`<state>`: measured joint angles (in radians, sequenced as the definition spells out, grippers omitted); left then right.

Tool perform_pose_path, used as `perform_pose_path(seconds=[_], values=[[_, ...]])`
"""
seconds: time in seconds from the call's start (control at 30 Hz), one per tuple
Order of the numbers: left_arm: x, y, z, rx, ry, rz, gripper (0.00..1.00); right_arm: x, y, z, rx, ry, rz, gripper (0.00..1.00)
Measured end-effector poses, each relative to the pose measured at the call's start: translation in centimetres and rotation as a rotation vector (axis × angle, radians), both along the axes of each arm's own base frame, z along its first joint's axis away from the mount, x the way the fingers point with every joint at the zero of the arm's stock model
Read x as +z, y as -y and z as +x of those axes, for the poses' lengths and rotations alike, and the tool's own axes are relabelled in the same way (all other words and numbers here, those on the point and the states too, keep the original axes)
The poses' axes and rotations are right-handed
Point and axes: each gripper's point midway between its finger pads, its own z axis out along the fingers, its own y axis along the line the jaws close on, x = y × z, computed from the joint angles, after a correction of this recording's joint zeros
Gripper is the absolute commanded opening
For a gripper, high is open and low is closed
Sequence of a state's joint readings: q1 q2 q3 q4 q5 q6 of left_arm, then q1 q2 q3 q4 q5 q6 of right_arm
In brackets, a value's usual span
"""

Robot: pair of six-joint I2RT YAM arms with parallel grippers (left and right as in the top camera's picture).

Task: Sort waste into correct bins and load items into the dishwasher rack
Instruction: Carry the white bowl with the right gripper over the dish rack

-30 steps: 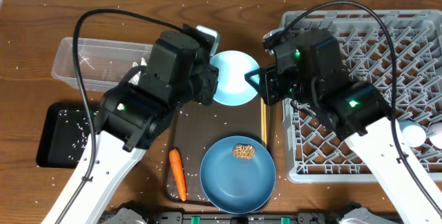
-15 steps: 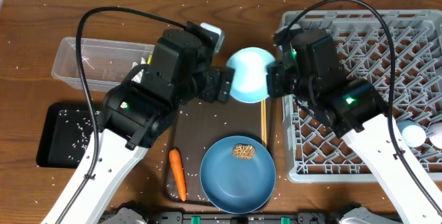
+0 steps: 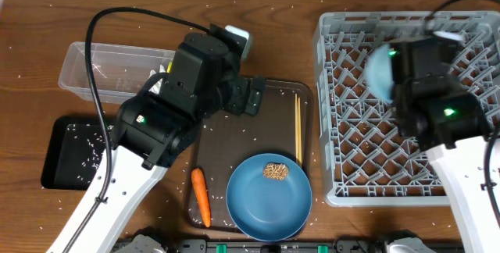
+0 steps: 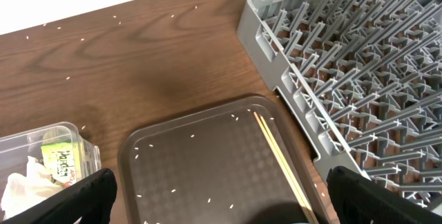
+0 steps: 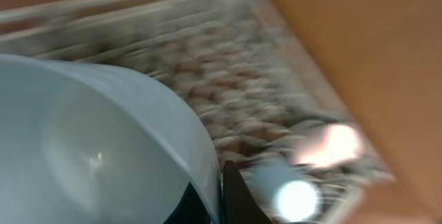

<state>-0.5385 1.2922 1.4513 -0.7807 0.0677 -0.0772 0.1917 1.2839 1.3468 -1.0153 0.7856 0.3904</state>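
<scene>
White round bowl, pale blue in the overhead light and smeared with blur, hangs over the upper left part of the large square grey plastic dishwasher rack at the right of the frame. The right gripper is pinched on its rim. In the right wrist view one dark finger lies against the outside of the bowl's wall, and the bowl fills the left half of that picture. Behind it the rack's pegs are a blur. A small light-blue cup and a small pink cup show only as bright smudges.

The left gripper hovers over the upper part of the larger brown serving tray, jaws spread wide and holding nothing. Its arm covers the tray's upper left corner in the overhead view.

A pair of wooden chopsticks lies along the tray's right edge, just beside the rack wall. The large blue plate sits at the tray's lower right with a small brown food lump on its upper part. An orange carrot lies just left of the plate.

At upper left, the clear rectangular plastic tub holds a crumpled white tissue and a yellow-green snack wrapper. Below it, the shallow black rectangular tray carries white rice grains. More grains are scattered over the wooden table.
</scene>
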Motion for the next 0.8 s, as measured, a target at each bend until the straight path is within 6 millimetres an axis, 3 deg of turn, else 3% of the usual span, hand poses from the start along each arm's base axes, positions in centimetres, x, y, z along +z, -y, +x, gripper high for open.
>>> perform_pose_path(seconds=[0.17,0.37,0.53,0.8], values=[[0.0,0.0,0.0,0.0,-0.001,0.001,0.98,1.5,5.6,-1.3,-0.228,0.008,-0.175,0.01],[-0.2,-0.1,-0.1,0.0,-0.009,0.005,0.98,0.7,9.7,-1.0,-0.409,-0.063,-0.346,0.01],[-0.5,-0.2,-0.4,0.0,-0.023,0.014,0.98,-0.6,11.6,1.4,-0.473,-0.117,-0.479,0.01],[-0.8,-0.4,-0.6,0.0,-0.036,0.022,0.98,-3.9,12.3,6.7,-0.41,-0.279,-0.618,0.01]])
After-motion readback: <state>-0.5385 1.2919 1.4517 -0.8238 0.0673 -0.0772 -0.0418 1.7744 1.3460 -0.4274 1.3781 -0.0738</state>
